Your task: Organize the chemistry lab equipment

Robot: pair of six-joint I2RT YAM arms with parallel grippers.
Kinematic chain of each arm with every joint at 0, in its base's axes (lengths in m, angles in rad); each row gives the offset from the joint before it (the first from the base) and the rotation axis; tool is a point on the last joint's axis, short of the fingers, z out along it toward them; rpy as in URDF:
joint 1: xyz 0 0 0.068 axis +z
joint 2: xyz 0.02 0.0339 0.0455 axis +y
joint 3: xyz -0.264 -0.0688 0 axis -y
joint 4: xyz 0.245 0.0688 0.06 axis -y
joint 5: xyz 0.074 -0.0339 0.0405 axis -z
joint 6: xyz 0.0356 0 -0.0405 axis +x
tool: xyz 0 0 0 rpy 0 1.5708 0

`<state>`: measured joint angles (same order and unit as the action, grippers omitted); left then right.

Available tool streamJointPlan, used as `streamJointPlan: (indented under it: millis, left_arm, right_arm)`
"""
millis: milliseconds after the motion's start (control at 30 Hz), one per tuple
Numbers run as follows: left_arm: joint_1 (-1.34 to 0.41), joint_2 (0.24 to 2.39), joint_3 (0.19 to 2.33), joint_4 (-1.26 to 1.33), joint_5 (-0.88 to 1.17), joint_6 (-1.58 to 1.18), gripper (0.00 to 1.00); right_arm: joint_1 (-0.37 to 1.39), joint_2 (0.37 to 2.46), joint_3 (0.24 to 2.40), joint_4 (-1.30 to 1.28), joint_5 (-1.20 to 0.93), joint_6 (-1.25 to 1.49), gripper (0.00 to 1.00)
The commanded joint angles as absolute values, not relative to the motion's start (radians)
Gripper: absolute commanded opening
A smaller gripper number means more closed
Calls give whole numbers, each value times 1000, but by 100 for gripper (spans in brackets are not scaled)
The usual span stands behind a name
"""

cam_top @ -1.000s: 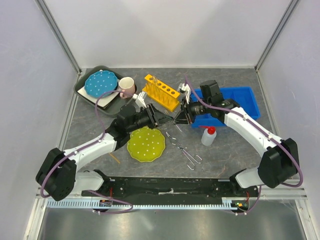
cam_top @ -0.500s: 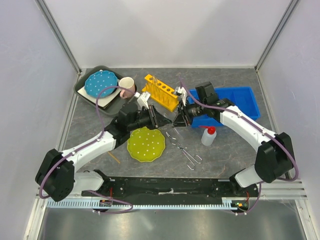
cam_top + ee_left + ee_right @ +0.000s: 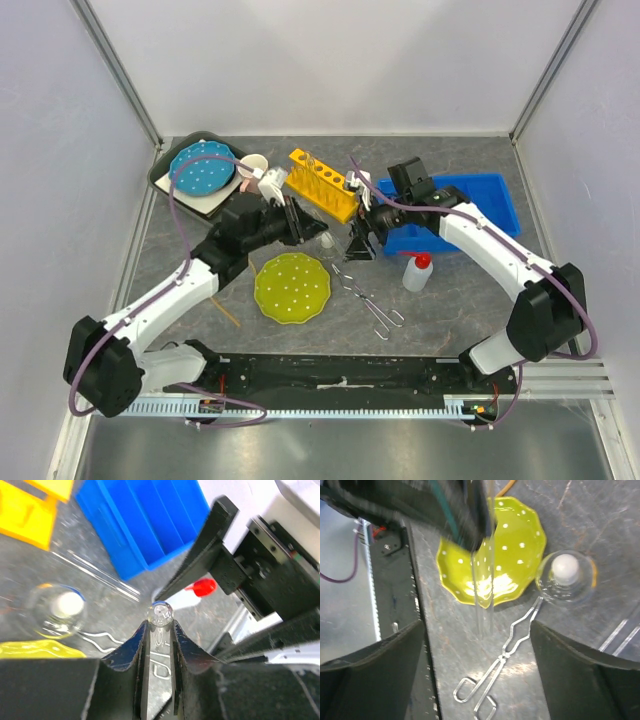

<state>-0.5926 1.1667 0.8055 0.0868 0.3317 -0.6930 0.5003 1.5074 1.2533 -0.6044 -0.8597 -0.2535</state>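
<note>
My left gripper (image 3: 159, 630) is clenched on a thin clear tube (image 3: 159, 614), whose rounded end pokes just past my fingertips, above the table near the yellow test-tube rack (image 3: 322, 183). To seat it well, I judge I should tip the tube upright, centre it over a free hole and lower it slowly, since such slim glass could slip. My left arm stretches forward, its wrist angled towards the rack. Further right, my right gripper (image 3: 358, 240) is spread wide and empty, near the tube, its arm folded inward.
</note>
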Motion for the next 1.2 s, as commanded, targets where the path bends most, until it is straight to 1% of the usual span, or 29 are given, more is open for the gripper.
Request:
streamJointPlan:
  millis: [0,167,233,433,667,1000,1167]
  left_arm:
    - [-507,1163,935,-29,258,-532,2]
    - [-393,1236,1058,-87,246,-424,2]
    - [-359,1281,1094,-104,221,-370,2]
    - [-325,1417,1230,-95,117,-256,2]
    - [-310,1577,1383,-72,19,-161,2]
    - [-301,1787,1569,-61,2,-100,2]
    - [-301,1851,1632,-57,-25,-92,2]
  right_arm:
    - [482,1482,1345,-696,-769,-429,98]
    - [450,1466,1364,-673,-638,-479,98]
    - [422,1477,1364,-631,-635,-460,98]
    - [353,1514,1305,-509,-716,-394,98]
    - [305,1506,1253,-494,-775,-402,98]
    - [282,1493,1207,-483,-825,-416,98]
    - [282,1503,1200,-483,-839,-423,98]
